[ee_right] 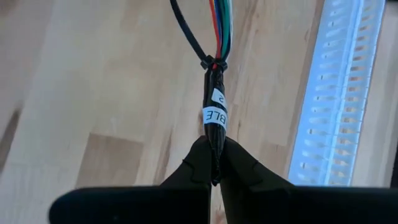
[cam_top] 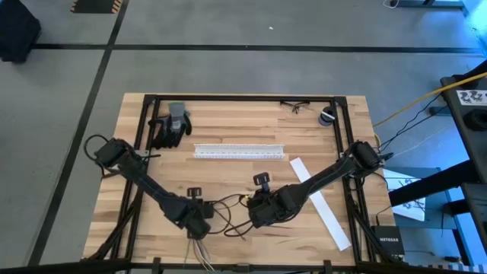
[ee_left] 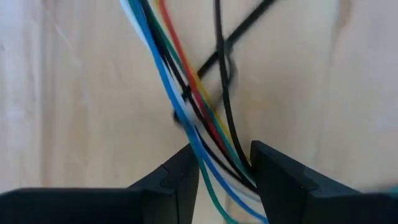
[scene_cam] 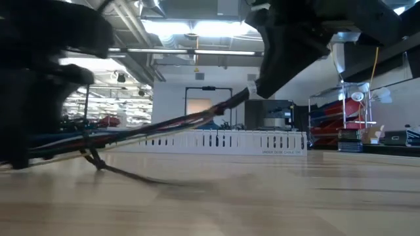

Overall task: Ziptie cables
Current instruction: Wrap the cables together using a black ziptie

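1. A wooden worktop (cam_top: 228, 129) with a dark frame stands on a grey floor (cam_top: 251, 72) marked with dark lines.
2. A white slotted channel (cam_top: 240, 151) lies across the worktop's middle.
3. A dark and grey glove (cam_top: 172, 124) lies near the far left corner.
4. Glasses (cam_top: 294, 106) and a small round thing (cam_top: 327, 117) sit near the far right corner.
5. A white strip (cam_top: 319, 202) lies slanted on the right.

Taut cables (cam_top: 228, 204) bar the gap between both arms; channel (cam_top: 240, 151) beyond.

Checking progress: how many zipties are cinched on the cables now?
2: one ziptie just ahead of the right gripper, another ahead of the left gripper; more may be hidden.
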`<action>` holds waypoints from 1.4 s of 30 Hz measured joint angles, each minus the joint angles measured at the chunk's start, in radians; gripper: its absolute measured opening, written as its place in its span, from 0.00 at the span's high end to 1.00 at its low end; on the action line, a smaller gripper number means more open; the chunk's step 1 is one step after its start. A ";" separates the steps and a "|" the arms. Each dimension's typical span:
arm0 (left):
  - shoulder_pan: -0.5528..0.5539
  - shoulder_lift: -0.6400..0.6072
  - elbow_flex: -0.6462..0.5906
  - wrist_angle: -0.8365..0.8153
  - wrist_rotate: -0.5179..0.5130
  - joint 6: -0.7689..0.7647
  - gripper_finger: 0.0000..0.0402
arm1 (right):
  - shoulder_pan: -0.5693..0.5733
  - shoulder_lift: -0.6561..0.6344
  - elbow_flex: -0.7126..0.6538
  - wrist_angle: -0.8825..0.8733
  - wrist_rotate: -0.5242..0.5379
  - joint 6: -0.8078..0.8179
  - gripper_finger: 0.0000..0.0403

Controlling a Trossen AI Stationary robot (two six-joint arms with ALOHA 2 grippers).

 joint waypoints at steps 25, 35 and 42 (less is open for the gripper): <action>-0.077 -0.117 0.079 0.003 -0.096 -0.067 0.66 | -0.027 0.002 -0.039 0.192 -0.090 -0.053 0.98; 0.091 -0.032 0.075 0.138 -0.081 0.159 0.66 | -0.029 0.003 -0.039 0.203 -0.074 -0.055 0.98; 0.121 0.018 0.074 0.364 0.244 0.228 0.66 | -0.027 0.003 -0.040 0.211 -0.066 -0.063 0.98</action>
